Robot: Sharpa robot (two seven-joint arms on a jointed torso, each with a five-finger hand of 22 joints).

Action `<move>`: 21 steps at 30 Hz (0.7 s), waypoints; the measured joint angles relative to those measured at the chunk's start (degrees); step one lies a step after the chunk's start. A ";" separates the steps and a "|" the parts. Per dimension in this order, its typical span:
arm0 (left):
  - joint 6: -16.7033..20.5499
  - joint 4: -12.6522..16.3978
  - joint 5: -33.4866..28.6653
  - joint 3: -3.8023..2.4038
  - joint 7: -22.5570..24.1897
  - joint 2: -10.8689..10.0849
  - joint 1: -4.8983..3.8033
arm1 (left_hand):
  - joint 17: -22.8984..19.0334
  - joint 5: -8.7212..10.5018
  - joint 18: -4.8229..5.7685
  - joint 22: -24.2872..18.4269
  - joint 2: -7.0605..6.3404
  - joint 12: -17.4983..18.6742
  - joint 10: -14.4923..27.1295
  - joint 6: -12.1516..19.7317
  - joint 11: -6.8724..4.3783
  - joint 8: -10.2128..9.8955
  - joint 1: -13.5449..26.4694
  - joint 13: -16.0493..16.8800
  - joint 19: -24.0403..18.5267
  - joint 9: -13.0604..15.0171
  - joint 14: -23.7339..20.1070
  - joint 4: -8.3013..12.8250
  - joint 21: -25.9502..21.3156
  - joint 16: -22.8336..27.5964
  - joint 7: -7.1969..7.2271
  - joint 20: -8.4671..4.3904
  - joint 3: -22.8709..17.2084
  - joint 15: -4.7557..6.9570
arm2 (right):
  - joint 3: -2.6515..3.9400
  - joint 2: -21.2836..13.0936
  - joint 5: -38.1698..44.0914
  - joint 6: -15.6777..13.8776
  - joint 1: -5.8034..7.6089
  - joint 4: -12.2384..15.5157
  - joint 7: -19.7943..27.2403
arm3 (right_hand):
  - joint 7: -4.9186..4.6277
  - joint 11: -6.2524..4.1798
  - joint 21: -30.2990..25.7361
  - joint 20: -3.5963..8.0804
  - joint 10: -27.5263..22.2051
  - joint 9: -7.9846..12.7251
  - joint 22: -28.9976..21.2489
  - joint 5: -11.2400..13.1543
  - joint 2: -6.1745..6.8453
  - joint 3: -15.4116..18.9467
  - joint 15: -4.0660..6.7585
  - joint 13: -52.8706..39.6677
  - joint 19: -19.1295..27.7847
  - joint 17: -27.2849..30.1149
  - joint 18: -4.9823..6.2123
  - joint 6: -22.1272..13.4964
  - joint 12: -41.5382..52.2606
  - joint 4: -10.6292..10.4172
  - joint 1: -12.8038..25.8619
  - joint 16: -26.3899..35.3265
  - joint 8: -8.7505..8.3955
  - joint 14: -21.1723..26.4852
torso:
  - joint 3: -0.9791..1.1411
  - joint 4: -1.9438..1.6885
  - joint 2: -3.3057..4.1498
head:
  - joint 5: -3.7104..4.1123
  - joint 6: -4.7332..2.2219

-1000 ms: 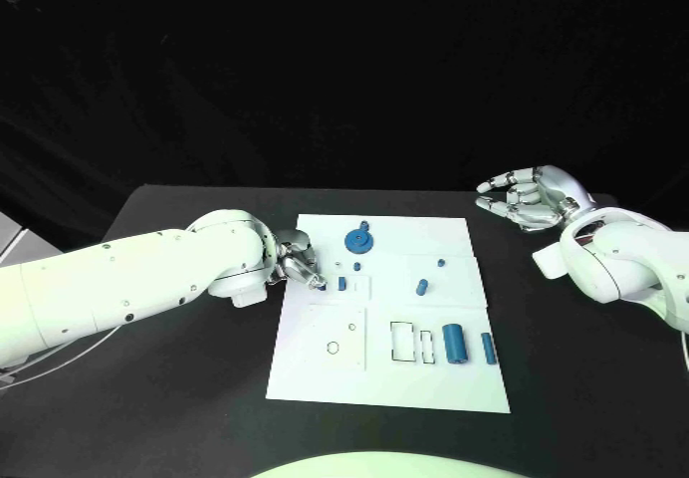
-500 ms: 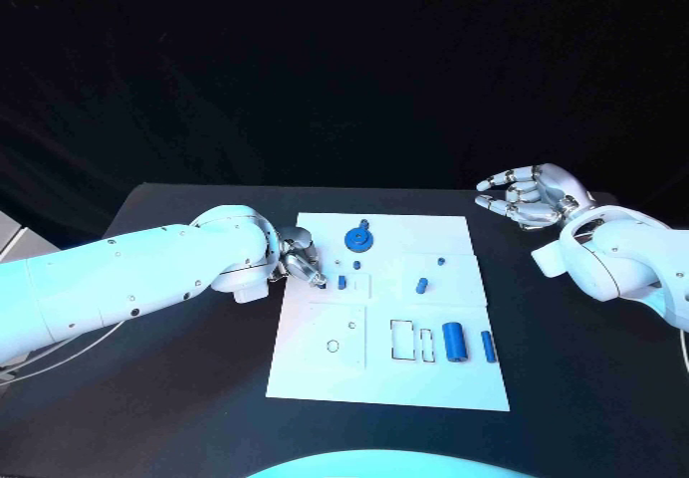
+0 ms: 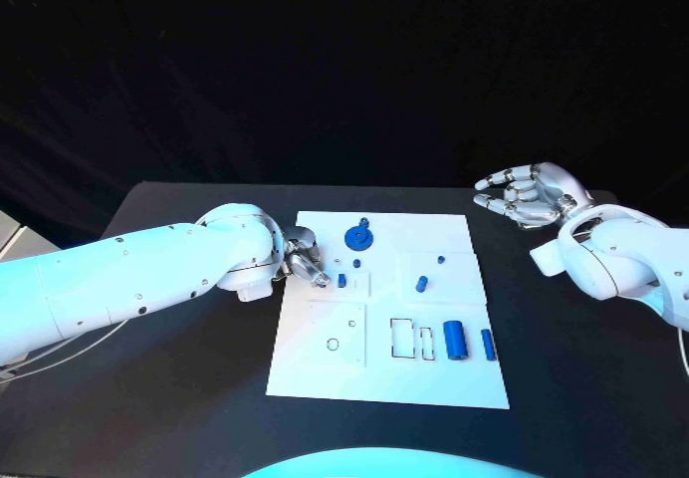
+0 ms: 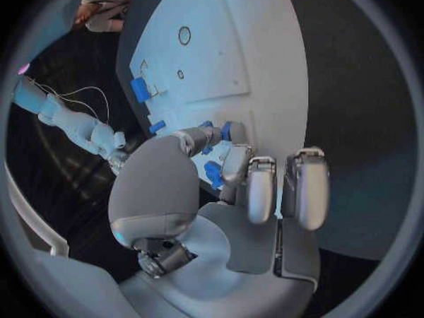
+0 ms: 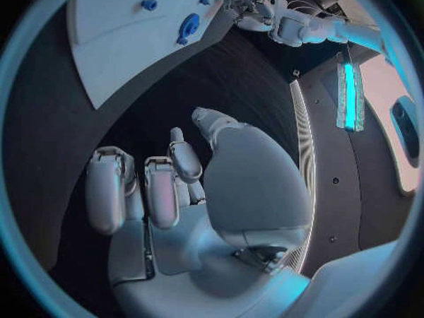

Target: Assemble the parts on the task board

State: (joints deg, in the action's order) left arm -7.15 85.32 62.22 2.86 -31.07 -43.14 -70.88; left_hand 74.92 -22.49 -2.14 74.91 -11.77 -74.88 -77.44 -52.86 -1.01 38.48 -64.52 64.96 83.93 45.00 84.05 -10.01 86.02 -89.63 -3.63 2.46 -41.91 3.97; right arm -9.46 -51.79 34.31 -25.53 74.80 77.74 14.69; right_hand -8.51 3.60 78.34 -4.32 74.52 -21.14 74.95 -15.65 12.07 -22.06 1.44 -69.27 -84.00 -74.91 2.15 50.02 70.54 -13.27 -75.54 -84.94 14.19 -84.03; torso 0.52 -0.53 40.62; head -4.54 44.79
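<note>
The white task board (image 3: 431,383) lies in the middle of the table. My left hand (image 3: 302,262) hovers at its left edge, thumb and fingers pointing at a short blue peg (image 3: 342,281) with a small gap between. In the left wrist view the thumb tip (image 4: 200,138) sits right beside that peg (image 4: 225,130); I cannot tell whether they touch. A blue wheel (image 3: 356,237), a tiny peg (image 3: 354,266), two more small pegs (image 3: 421,285), a blue cylinder (image 3: 454,341) and a blue bar (image 3: 488,345) lie on the board. My right hand (image 3: 529,196) hangs off the board's far right corner, fingers loosely curled, holding nothing.
Outlined slots (image 3: 405,341) and a round hole (image 3: 334,347) mark the board's near half. Bare black table (image 3: 187,398) surrounds the board. My left forearm (image 3: 129,279) stretches over the table's left side.
My left hand's fingertips have hardly moved at the board's left edge. The peg and the right hand have stayed put.
</note>
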 measured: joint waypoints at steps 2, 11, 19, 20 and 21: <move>0.01 -0.06 0.03 0.00 -0.08 0.07 0.00 | 0.00 0.00 0.00 0.00 0.00 -0.01 -0.01 -0.22 -0.01 0.00 0.00 0.13 0.00 -0.01 0.00 0.00 0.00 0.00 0.06 0.00 0.00 0.00 | 0.00 0.00 0.00 0.00 -0.02 0.07 0.00 | 0.00 0.00 0.00 0.00 0.00 0.00 0.00 0.00 0.00 0.00 0.00 0.00 0.00 0.00 0.00 0.00 0.00 0.00 0.00 0.00 0.00 0.00 | 0.01 0.00 0.00 | 0.02 0.02; 0.15 -0.68 -0.11 0.02 -0.30 0.50 0.02 | 0.00 1.35 0.00 0.00 0.06 0.69 -0.49 -0.59 -0.31 -0.01 3.25 -0.87 0.07 -0.16 -0.16 4.05 0.00 0.00 0.48 -0.07 -1.02 0.14 | 0.00 -0.10 -0.01 0.00 -0.04 0.34 0.00 | 0.00 0.00 -0.23 0.00 0.00 0.05 -0.01 0.00 0.00 0.00 0.00 0.00 0.00 0.00 0.00 0.00 -0.22 0.00 0.00 0.23 0.00 0.00 | 0.02 -0.02 -0.04 | 0.19 -0.10; 0.29 -1.21 -0.68 -0.03 -0.30 0.61 -0.02 | -0.01 1.53 -0.01 0.00 0.19 1.49 0.39 -0.81 -0.55 -1.02 4.98 -2.11 0.01 -1.08 0.01 3.35 0.00 0.00 0.71 -0.42 1.76 0.46 | 0.00 -0.20 -0.02 0.00 -0.05 0.44 0.02 | 0.00 0.00 -0.23 0.00 0.00 0.05 -0.01 0.00 0.00 0.00 0.00 0.01 0.00 0.00 0.00 0.00 -0.22 0.00 0.00 0.23 0.00 0.00 | 0.00 -0.02 -0.04 | 0.30 -0.24; 0.32 -1.27 -0.74 -0.03 -0.30 0.61 -0.02 | -0.01 1.52 -0.01 0.00 0.14 1.52 0.70 -0.76 -0.60 -1.13 5.30 -2.14 0.01 -1.31 0.05 2.78 0.00 0.00 0.97 -0.42 2.73 0.50 | 0.00 -0.21 -0.02 0.00 -0.05 0.44 0.02 | 0.00 0.00 -0.23 0.00 0.00 0.05 -0.01 0.00 0.00 0.00 0.00 0.01 0.00 0.00 0.00 0.00 -0.22 0.00 0.00 0.23 0.00 0.00 | 0.00 -0.02 -0.04 | 0.31 -0.26; 0.37 -1.39 -0.79 -0.03 -0.31 0.61 -0.02 | -0.01 1.51 -0.01 0.00 -0.24 1.75 1.11 -0.62 -0.65 -1.30 5.67 -2.23 0.01 -1.42 0.09 1.96 0.00 0.00 1.13 -0.42 4.02 0.55 | 0.00 -0.22 -0.02 0.00 -0.05 0.45 0.02 | 0.00 0.00 -0.23 0.00 0.00 0.05 -0.01 0.00 0.00 0.00 0.00 0.01 0.00 0.01 0.00 0.00 -0.22 0.00 0.00 0.23 0.00 0.00 | 0.01 -0.02 -0.04 | 0.31 -0.29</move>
State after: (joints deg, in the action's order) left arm -6.78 83.94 61.43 2.83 -31.38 -42.53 -70.90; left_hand 74.91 -20.99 -2.15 74.91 -12.01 -73.13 -76.33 -53.49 -1.66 37.18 -58.85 62.73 83.94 43.58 84.15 -8.05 86.02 -89.63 -2.50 2.04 -37.89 4.52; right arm -9.46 -52.02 34.29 -25.53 74.76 78.20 14.71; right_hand -8.51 3.60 78.11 -4.32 74.52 -21.09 74.93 -15.65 12.06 -22.06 1.44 -69.26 -84.00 -74.90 2.15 50.02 70.32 -13.27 -75.54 -84.71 14.19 -84.03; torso 0.53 -0.54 40.58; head -4.22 44.49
